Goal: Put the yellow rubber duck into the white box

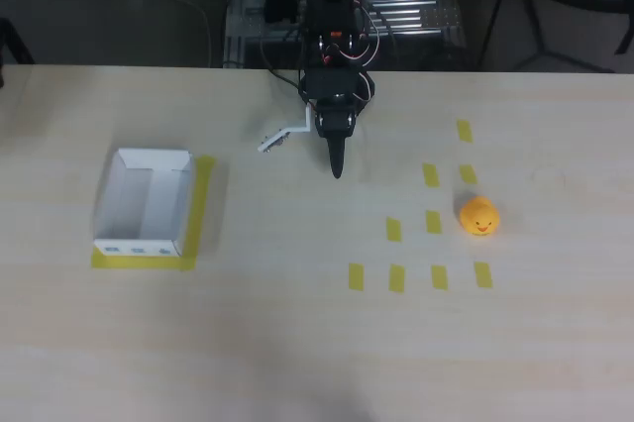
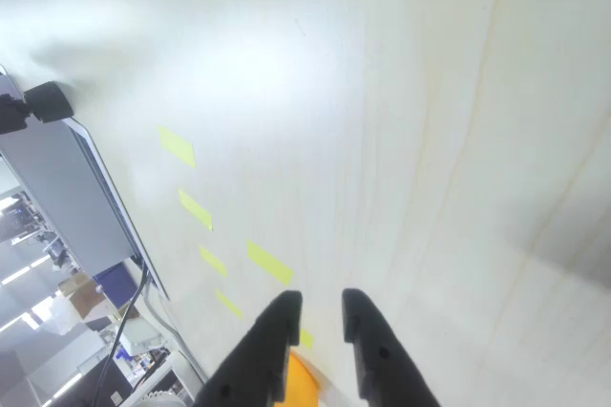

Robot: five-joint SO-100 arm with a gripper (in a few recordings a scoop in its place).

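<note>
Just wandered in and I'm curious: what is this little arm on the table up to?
Nothing is being handled yet. The arm's gripper hangs open over the table, holding nothing. A duck sits at the right of the overhead view among strips of yellow tape. An open box stands at the left on a yellow patch, with nothing visible inside. The duck is not yet in the box.
</note>
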